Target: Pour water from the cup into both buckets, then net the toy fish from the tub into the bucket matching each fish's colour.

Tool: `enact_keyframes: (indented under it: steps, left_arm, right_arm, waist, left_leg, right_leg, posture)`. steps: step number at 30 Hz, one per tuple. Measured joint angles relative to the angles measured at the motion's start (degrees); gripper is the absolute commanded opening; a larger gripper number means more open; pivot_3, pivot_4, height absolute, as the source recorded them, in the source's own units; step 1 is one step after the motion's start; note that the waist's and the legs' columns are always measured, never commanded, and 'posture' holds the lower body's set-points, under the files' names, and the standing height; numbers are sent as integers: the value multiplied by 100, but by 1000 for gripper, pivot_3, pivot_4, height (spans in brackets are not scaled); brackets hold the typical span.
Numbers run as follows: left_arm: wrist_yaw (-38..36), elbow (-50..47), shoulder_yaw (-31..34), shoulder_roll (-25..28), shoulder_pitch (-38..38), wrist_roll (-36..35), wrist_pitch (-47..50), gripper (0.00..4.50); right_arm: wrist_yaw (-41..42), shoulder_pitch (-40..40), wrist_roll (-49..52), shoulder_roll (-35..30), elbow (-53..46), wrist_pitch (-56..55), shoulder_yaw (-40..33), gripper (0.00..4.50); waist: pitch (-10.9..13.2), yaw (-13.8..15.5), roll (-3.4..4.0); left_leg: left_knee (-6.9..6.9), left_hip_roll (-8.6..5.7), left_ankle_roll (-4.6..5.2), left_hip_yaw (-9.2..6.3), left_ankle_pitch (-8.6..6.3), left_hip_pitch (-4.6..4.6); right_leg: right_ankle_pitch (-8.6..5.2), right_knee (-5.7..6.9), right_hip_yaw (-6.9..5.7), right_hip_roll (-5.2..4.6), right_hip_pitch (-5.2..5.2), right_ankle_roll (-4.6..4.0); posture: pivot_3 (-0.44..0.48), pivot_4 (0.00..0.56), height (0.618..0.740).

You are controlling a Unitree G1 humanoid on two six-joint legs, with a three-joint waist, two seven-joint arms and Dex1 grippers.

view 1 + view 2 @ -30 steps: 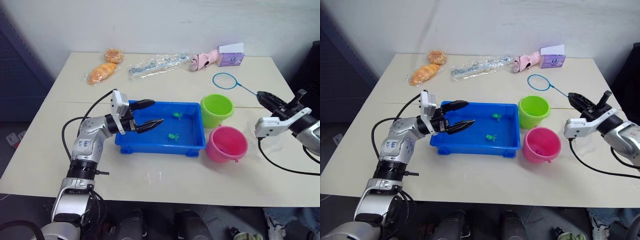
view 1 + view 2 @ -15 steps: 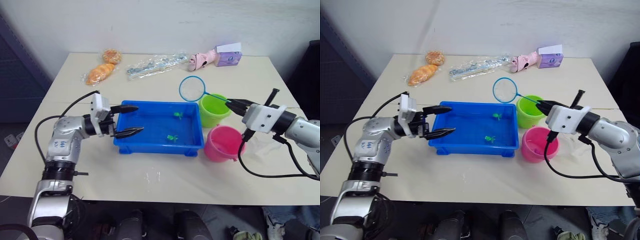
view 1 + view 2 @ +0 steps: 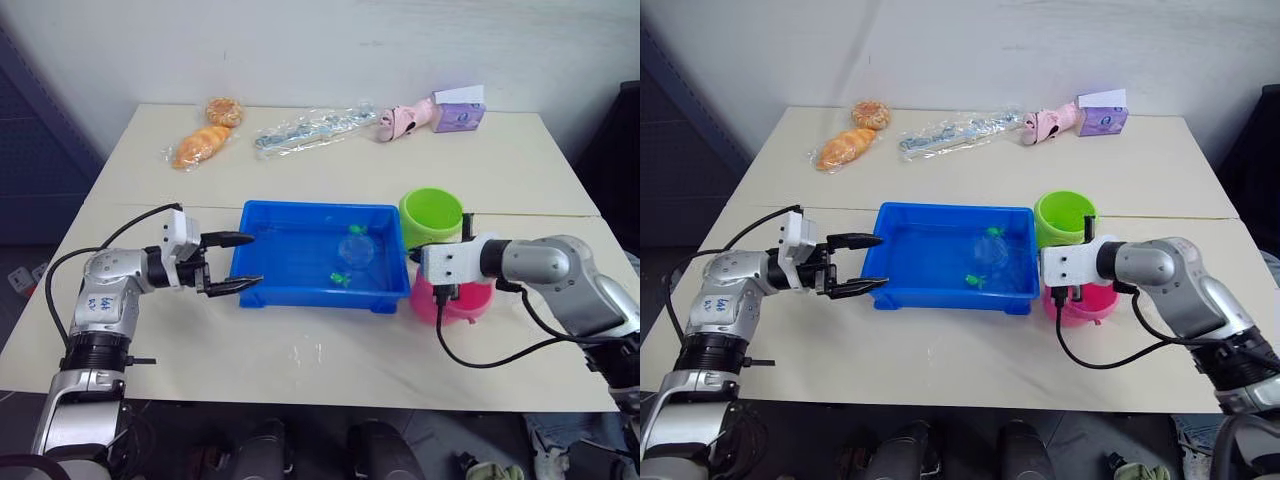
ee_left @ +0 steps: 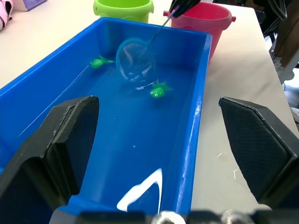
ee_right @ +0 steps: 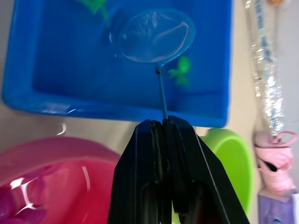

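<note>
while the right hand (image 5: 163,125) pinches the net (image 5: 154,36) in the tub (image 3: 300,290), the left hand (image 3: 240,262) gapes wide.

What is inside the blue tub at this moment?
Inside the tub are shallow water, two green fish, and the hoop of the net, held by the right gripper. No pink fish is visible; nothing seems hidden.

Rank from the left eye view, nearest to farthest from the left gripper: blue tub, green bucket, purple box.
From the left gripper:
1. Blue tub, right beside the fingertips at its near-left corner.
2. Green bucket, past the tub's far-right corner.
3. Purple box, at the table's far right edge.
</note>
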Motion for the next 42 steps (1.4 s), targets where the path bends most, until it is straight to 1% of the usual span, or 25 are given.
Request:
enact_keyframes:
  steps: [5,7,10,12,14,18,23,28,32,35,38,40,42]
  left_arm:
    - [-29,-49,-24,-2,88,40,-27,4428]
    - [-42,-57,-48,-3,108,49,-30,4428]
    - [-46,-87,-52,-2,110,50,-38,4428]
    - [-45,-101,-52,-3,121,50,-42,4428]
    - [-40,-120,-54,-9,123,51,-48,4428]
    - [-9,-185,-55,-35,123,51,-53,4428]
    - [7,-200,-64,-99,119,51,-53,4428]
    - [54,-226,-78,-221,98,49,-30,4428]
    - [408,-534,16,-585,-119,-341,641,4428]
    - [591,-812,35,-707,-134,-480,859,4428]
    - [782,-977,76,-893,-133,-536,1037,4428]
    - [877,-999,74,-982,-135,-541,1107,4428]
    - [941,-1000,63,-1102,-160,-541,1142,4428]
  right_arm:
    - [528,-153,84,591,-197,669,166,0]
    - [714,-150,385,849,-427,1188,144,0]
    - [879,-7,949,1033,-825,2138,-104,0]
    - [930,104,1278,1050,-1111,2817,-322,0]
    - [952,160,1482,1008,-1302,3205,-501,0]
    - [973,179,1844,785,-1594,3768,-880,0]
    - [935,229,2221,646,-1680,4215,-1306,0]
    - [843,286,2418,529,-1679,4341,-1692,0]
    - [722,477,2839,403,-1666,4404,-2581,0]
    - [600,654,2943,217,-1554,4368,-3072,0]
    - [385,912,2747,-22,-1095,3950,-3473,0]
    - [203,1077,2439,-172,-725,3355,-3524,0]
    - [-30,1168,2054,-182,-297,2575,-3502,0]
  waist:
    - [0,3,-1]
    - [0,7,-1]
    - [0,21,-1]
    - [0,32,-1]
    - [0,24,-1]
    - [0,17,-1]
    - [0,8,-1]
    - [0,15,-2]
    - [3,44,-7]
    - [3,41,-7]
    - [3,40,-7]
    - [3,22,-7]
    - [3,7,-7]
  left_leg:
    - [1,2,-1,-1,0,0]
    - [2,2,0,-2,0,-1]
    - [2,2,1,-6,-1,-1]
    - [2,0,3,-7,-2,-1]
    - [1,-1,4,-6,-3,-1]
    - [-2,-1,3,-6,-3,0]
    - [-5,0,2,-4,-3,0]
    - [-4,0,3,-3,-3,-1]
    - [-3,-1,4,-5,-4,-2]
    - [-7,-2,4,-5,-4,-1]
    - [-5,-2,3,-3,-3,1]
    - [-4,-1,2,-1,-2,3]
    - [-5,-1,0,5,-1,4]
  right_leg:
    - [0,2,0,3,0,0]
    - [0,1,0,2,1,0]
    - [0,0,-3,0,4,-1]
    - [1,0,-4,-4,5,-1]
    - [0,-2,-4,-4,5,-1]
    - [0,-2,-4,-3,4,-1]
    - [0,-3,-2,-2,2,-1]
    - [0,-5,-1,-2,3,-1]
    - [1,-8,-2,-3,6,1]
    - [2,-11,-3,-3,9,2]
    - [2,-12,-3,-2,11,2]
    - [2,-10,-1,0,11,2]
    - [2,-10,3,3,9,2]
  posture:
    - [0,150,740]
    - [0,150,740]
    - [0,150,740]
    - [0,150,740]
    - [0,150,740]
    - [0,150,740]
    - [0,150,740]
    - [0,150,740]
    - [0,150,740]
    - [0,150,740]
    - [0,150,740]
    - [0,150,740]
    - [0,150,740]
